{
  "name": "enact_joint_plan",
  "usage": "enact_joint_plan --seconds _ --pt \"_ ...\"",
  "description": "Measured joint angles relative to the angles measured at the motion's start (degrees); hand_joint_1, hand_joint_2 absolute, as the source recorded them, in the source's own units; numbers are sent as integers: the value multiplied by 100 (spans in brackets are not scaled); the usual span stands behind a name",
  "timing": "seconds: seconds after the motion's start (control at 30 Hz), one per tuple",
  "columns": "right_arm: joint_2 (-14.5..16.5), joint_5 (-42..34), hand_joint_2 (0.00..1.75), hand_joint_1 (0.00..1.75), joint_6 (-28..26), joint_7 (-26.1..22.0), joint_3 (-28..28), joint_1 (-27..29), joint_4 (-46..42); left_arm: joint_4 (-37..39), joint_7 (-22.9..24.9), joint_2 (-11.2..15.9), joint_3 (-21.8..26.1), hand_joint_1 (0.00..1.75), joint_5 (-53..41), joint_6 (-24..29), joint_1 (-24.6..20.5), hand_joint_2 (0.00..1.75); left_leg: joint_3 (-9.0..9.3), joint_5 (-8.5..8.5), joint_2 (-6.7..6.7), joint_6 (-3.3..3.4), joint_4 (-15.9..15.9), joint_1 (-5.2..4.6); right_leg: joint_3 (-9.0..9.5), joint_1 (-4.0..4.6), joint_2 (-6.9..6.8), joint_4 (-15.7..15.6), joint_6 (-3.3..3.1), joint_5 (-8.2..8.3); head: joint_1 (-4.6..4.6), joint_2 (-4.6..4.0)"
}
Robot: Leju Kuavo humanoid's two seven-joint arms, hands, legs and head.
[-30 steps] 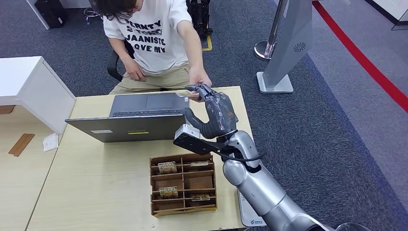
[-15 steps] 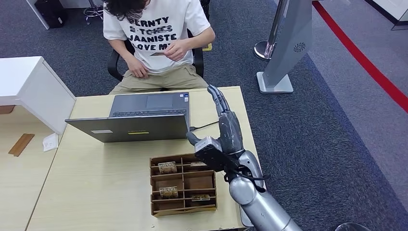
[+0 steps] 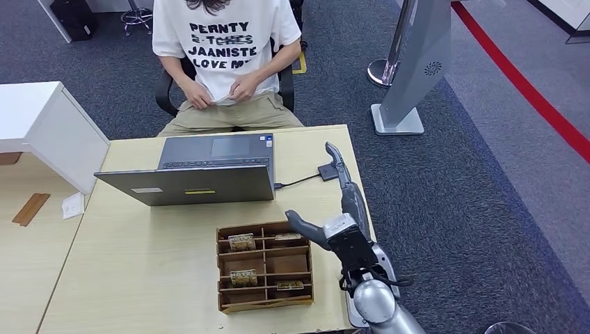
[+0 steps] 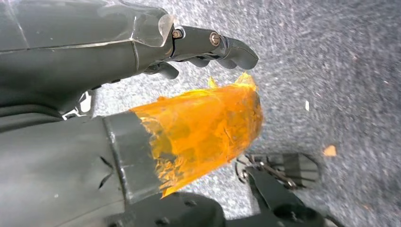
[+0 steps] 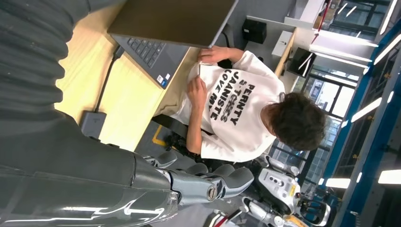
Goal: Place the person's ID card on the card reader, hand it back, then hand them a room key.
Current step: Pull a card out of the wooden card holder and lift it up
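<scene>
Grey carpet surrounds a pale wooden desk (image 3: 160, 278). Brown wooden divided tray (image 3: 265, 267), near centre, holds small printed room key cards (image 3: 243, 277) in several compartments; the silver-grey right hand (image 3: 341, 209) hovers just right of it, holding nothing, fingers extended toward the far edge, thumb spread left. Risk: reaching in at this angle could snag a divider and shove the tray. Small pale ID card (image 3: 221, 99) sits in the seated person's hands (image 3: 240, 87), far side. Left hand (image 4: 142, 94) hangs over the floor, fingers apart and empty.

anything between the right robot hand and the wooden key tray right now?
Nothing. In the head view the right robot hand hovers empty just right of the wooden tray, with the thumb reaching over the tray's rim.
</scene>
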Motion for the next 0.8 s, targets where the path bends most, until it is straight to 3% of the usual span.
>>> enact_joint_plan --seconds 0.13,0.47,0.57,0.7,0.8 --pt "-84 -52 175 0 36 -42 -36 182 -161 0 147 44 13 0 -18 72 60 0 0 0 0 0 0 0 0 0 0 0 0 0 2 0" --pt "-285 -28 175 0 67 -102 -48 547 -444 0 376 96 103 0 -21 109 106 0 0 0 0 0 0 0 1 0 0 0 0 0 1 0" --pt "-360 166 175 9 35 -127 -48 636 -525 0 390 96 123 0 -22 106 112 0 -1 -1 0 0 0 0 1 0 0 0 0 0 1 0" --pt "-462 603 175 175 -106 -136 -31 764 -656 0 395 93 136 0 -51 78 127 0 -1 -1 0 -1 0 0 0 0 0 -1 0 0 1 0" --pt "-538 863 175 175 -183 -137 -1 844 -746 0 396 87 137 0 -61 73 143 0 0 -2 0 -1 0 0 0 0 0 -1 0 0 1 0"
